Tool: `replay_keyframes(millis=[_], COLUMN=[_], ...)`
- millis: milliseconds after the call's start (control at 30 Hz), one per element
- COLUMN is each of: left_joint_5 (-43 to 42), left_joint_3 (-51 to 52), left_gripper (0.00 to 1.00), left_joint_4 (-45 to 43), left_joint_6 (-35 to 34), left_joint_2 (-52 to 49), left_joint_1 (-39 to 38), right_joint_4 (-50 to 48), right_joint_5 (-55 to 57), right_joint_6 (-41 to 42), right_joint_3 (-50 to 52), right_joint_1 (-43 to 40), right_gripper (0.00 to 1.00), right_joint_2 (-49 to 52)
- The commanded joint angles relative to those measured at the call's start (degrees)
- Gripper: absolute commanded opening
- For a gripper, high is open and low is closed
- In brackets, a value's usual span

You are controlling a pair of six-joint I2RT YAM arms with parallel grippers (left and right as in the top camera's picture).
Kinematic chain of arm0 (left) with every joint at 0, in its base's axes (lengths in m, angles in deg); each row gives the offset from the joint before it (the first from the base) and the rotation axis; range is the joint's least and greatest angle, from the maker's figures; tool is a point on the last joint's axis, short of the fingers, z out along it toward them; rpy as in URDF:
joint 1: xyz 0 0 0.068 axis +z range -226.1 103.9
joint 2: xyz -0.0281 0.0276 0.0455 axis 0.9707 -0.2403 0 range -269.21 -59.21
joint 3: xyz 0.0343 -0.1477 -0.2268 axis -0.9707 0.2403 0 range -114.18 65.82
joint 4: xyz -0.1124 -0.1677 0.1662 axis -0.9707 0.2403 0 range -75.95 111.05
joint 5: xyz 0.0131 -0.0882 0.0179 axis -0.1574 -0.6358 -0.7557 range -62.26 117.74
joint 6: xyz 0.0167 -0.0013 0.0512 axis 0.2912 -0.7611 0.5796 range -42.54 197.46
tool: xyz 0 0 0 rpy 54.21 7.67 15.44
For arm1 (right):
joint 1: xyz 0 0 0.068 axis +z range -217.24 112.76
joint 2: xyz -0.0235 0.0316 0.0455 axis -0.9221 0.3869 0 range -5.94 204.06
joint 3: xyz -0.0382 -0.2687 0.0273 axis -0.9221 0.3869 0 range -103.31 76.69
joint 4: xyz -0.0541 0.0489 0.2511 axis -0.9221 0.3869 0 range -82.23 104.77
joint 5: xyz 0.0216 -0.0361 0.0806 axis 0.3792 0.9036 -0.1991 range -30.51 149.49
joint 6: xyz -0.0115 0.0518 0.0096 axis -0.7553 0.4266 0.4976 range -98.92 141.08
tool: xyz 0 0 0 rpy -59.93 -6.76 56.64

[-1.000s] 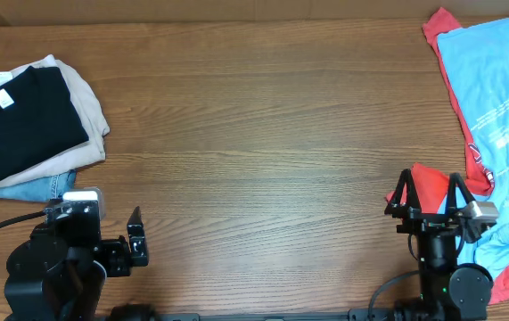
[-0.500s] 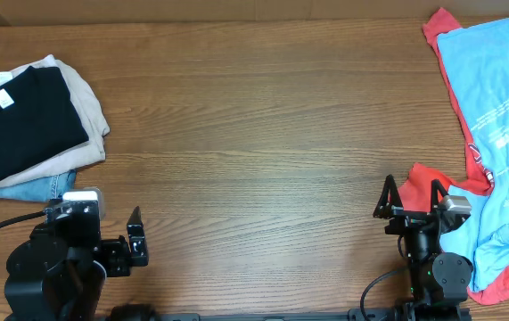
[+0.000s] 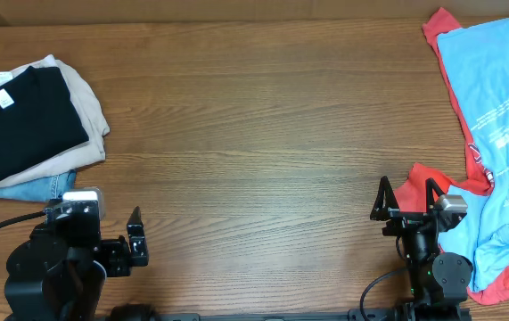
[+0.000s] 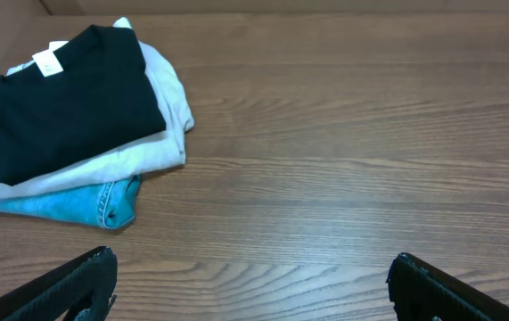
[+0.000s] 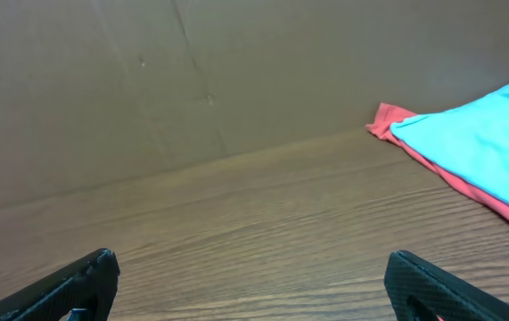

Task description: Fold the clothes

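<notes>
The clothes lie in two groups. At the left edge a folded black T-shirt (image 3: 22,120) (image 4: 67,102) with a small white neck label tops a stack of a pale garment (image 3: 89,111) and blue denim (image 3: 36,189). At the right edge a light-blue printed shirt (image 3: 495,98) (image 5: 477,143) lies spread and crumpled over a red shirt (image 3: 422,181) (image 5: 392,120). My left gripper (image 4: 254,281) hangs open over bare wood, below and right of the stack. My right gripper (image 3: 406,201) (image 5: 254,281) is open too, above the red shirt's protruding tip, holding nothing.
The wooden table (image 3: 263,134) stretches between the two groups of clothes. A brown cardboard wall (image 5: 236,71) stands along the table's far edge. The left arm's black body (image 3: 58,263) sits at the near left edge.
My right gripper has shifted a little to the left, still partly over the red and blue cloth, and stays open. The left arm and the clothes have not moved.
</notes>
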State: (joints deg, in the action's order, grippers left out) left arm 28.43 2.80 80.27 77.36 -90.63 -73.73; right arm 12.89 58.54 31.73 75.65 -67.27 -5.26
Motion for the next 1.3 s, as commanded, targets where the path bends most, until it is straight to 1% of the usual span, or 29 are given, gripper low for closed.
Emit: replay_keyframes(millis=[0,600,767,867,1033,1133,1267], left_joint_5=[0.3,0.3,1.2,-0.5,-0.7,-0.7,-0.7], left_joint_3=[0.1,0.7,3.6,8.4,22.2,31.2,41.5], left_gripper=[1.0,1.0,1.0,1.0,1.0,1.0,1.0], left_joint_4=[0.0,0.1,0.8,-0.3,-10.3,-17.7,-28.8], left_joint_6=[-0.8,-0.8,-0.3,-0.3,-0.4,-2.3,-4.8], left_joint_2=[0.0,0.4,1.2,4.2,14.2,20.9,27.1], left_joint_1=[0.2,0.2,0.2,0.2,0.2,0.2,0.2], right_joint_4=[-0.3,-0.3,-0.3,-0.3,-0.3,-0.3,-0.3], right_joint_5=[-0.2,-0.2,-0.2,-0.2,-0.2,-0.2,-0.2], right_joint_6=[-0.2,-0.2,-0.2,-0.2,-0.2,-0.2,-0.2], right_joint_3=[0.6,0.6,0.6,0.6,0.6,0.6,0.6], right_joint_1=[-0.2,-0.2,-0.2,-0.2,-0.2,-0.2,-0.2], right_gripper=[1.0,1.0,1.0,1.0,1.0,1.0,1.0], right_joint_2=[-0.5,-0.5,-0.5,-0.5,-0.5,-0.5,-0.5])
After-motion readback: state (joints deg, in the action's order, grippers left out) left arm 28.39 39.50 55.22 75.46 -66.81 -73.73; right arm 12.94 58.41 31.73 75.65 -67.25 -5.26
